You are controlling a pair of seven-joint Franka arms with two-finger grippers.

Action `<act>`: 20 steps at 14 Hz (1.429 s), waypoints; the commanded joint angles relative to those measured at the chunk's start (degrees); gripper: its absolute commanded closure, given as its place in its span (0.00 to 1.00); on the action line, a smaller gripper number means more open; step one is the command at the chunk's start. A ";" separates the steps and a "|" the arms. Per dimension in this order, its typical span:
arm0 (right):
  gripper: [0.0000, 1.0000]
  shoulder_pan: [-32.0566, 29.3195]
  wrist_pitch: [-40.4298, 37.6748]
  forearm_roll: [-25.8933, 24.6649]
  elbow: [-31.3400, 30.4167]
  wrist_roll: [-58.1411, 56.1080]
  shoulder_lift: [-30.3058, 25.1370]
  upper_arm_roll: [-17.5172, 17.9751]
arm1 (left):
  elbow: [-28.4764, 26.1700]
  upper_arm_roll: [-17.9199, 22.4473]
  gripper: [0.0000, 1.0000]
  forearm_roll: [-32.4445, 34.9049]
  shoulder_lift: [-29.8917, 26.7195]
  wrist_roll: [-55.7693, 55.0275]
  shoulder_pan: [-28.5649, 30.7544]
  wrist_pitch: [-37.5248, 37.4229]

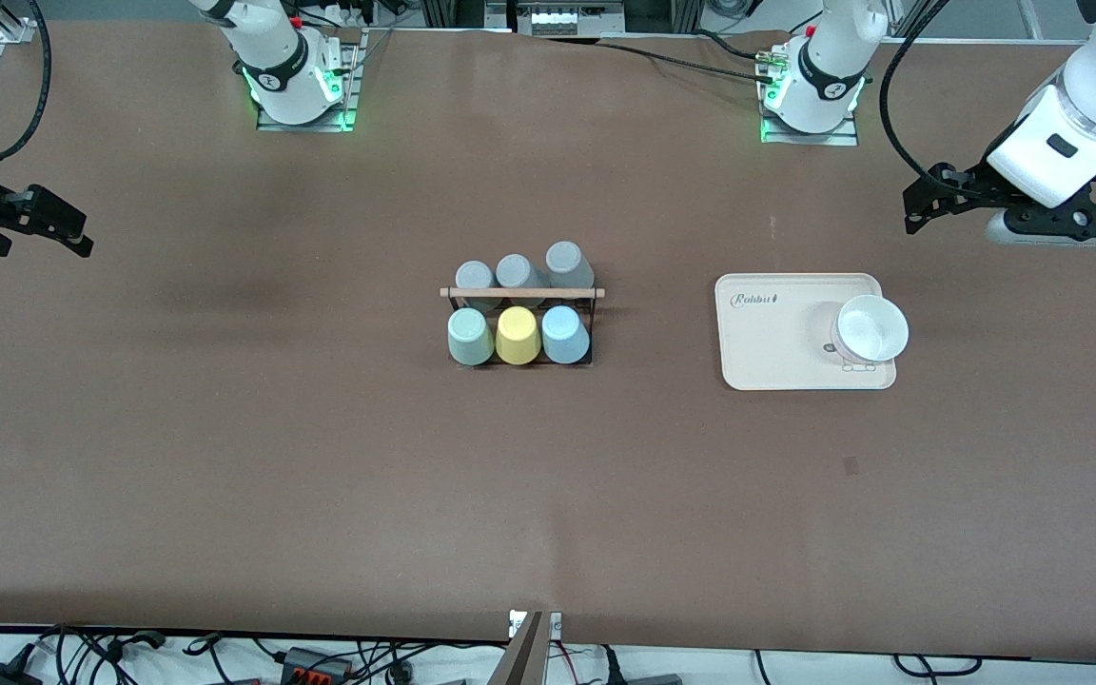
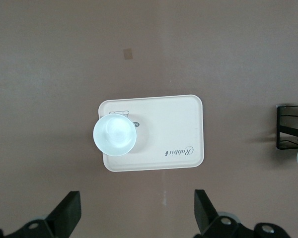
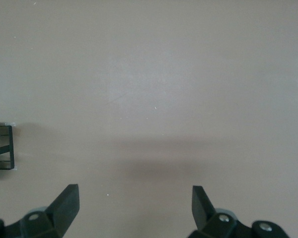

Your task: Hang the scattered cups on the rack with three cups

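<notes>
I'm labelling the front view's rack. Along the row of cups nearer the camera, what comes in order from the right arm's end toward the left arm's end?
Mint green cup → yellow cup → light blue cup, all on the rack.

Both arms are covered in white shells with black joint rings. Green lights are seen at the bases. Each end effector, left point(image 1: 929, 200) and right point(image 1: 58, 228), is made of black parts, with black cables attached.

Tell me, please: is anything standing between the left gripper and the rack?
Nothing visible blocks it. The left gripper, open, hangs over bare table at its arm's end. The tray with a white bowl lies between it and the rack, but low. The right gripper, open, waits at its arm's end.
</notes>
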 commanded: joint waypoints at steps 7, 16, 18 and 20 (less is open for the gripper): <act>0.00 0.27 -0.61 0.85 -1.10 -0.14 -2.19 -0.26 | 1.46 -0.50 0.00 0.52 0.54 0.90 0.31 -0.99; 0.00 0.62 -2.62 0.32 -1.46 -0.23 -2.28 0.36 | 1.63 -0.58 0.00 0.52 0.54 0.90 -0.04 -0.99; 0.00 0.62 -2.63 0.32 -1.46 -0.23 -2.72 0.36 | 1.63 -0.58 0.00 0.52 0.54 0.90 -0.04 -0.99; 0.00 0.62 -2.63 0.32 -1.46 -0.23 -2.72 0.36 | 1.90 -0.58 0.00 0.52 0.54 0.90 -0.04 -0.99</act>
